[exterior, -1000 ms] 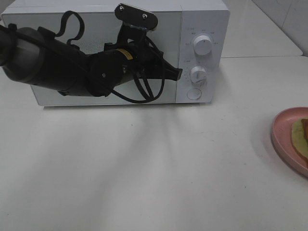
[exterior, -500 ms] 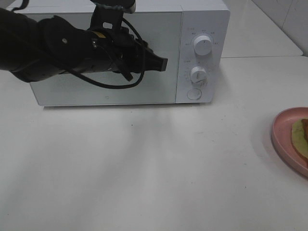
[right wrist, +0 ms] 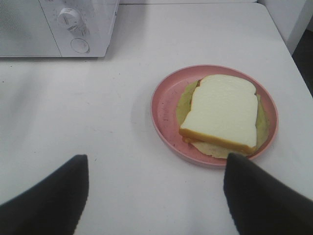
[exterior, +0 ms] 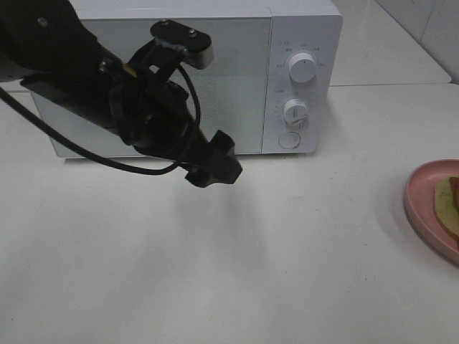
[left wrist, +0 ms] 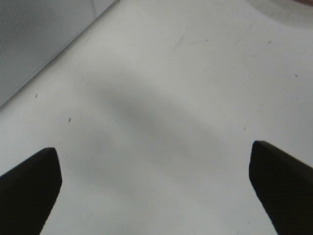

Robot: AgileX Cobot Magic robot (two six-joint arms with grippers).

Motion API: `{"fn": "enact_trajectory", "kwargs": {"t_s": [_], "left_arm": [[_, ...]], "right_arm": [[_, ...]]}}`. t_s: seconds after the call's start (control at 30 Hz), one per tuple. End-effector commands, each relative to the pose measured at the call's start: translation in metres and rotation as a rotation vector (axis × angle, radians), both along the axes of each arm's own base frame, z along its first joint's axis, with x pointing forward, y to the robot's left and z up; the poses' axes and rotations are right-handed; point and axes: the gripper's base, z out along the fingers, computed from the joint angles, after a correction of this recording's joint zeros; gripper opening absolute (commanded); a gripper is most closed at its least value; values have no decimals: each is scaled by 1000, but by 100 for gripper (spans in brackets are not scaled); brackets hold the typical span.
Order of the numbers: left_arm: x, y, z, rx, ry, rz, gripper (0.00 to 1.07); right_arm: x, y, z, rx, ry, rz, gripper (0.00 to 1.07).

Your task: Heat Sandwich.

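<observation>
The sandwich (right wrist: 222, 112) lies flat on a round pink plate (right wrist: 161, 98), white bread on top with lettuce showing around it. The exterior view cuts off most of the sandwich (exterior: 448, 204) and the plate (exterior: 423, 208) at the right edge. My right gripper (right wrist: 156, 196) hovers short of the plate, open and holding nothing. It is outside the exterior view. My left gripper (exterior: 219, 161) hangs open above the bare table in front of the white microwave (exterior: 301, 43), its fingertips (left wrist: 34, 181) wide apart and empty.
The microwave (right wrist: 73, 24) stands at the back with two knobs (exterior: 301, 68) and a round button (exterior: 288, 140) on its right panel. The left arm's dark bulk (exterior: 86, 79) covers much of the microwave door. White table (exterior: 287, 272) stretches between microwave and plate.
The left gripper has opened and pulled back from the microwave's front near the control panel. The right side is unchanged.
</observation>
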Motion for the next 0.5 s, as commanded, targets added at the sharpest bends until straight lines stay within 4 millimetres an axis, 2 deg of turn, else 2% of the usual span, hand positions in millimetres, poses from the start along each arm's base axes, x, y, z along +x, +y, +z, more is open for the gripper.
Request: {"fn": "enact_trajectory", "kwargs": {"t_s": [0.03, 0.13, 0.23, 0.3, 0.33, 0.4, 0.43, 0.47, 0.5], "left_arm": [[2, 27, 8, 40, 105, 74, 98], [3, 38, 14, 54, 114, 108, 98], [7, 66, 28, 83, 139, 219, 98], [8, 73, 30, 86, 146, 247, 98], [10, 89, 38, 89, 152, 294, 98], [11, 106, 46, 84, 155, 340, 98], [11, 106, 46, 84, 155, 340, 98], [11, 123, 54, 75, 158, 390, 98], [11, 131, 58, 71, 158, 415, 98]], "right_arm": [[-3, 0, 0, -4, -31, -1, 75], [-3, 0, 0, -4, -31, -1, 75], [-3, 0, 0, -4, -31, -1, 75], [-3, 0, 0, -4, -31, -1, 75], [-3, 0, 0, -4, -31, -1, 75], [-3, 0, 0, -4, -31, -1, 75], [-3, 0, 0, -4, -31, -1, 75], [-3, 0, 0, -4, -31, -1, 75], [-3, 0, 0, -4, -31, -1, 75]]}}
